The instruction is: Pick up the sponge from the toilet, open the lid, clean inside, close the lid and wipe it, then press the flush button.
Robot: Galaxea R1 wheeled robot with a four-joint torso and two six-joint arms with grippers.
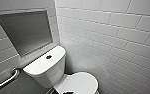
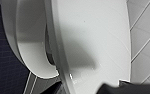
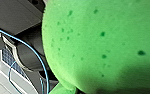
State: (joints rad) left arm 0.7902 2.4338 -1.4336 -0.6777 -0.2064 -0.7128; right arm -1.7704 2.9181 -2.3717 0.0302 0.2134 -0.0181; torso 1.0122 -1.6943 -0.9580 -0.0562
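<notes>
The white toilet stands in a tiled corner, and the dark round flush button sits in the middle of its tank top. The oval lid is partly raised off the bowl. In the left wrist view the lid shows large and glossy, with the bowl's white rim beside it and a dark gap between them. A dark part of my left gripper is at the lid's edge, holding it up. The bright green sponge sits right against the right wrist camera, with my right gripper shut on it.
A metal grab bar runs along the left wall under a recessed grey niche. White tiled walls close in behind and to the right of the toilet. Dark tiled floor lies beside the bowl. A blue cable of the robot crosses behind the sponge.
</notes>
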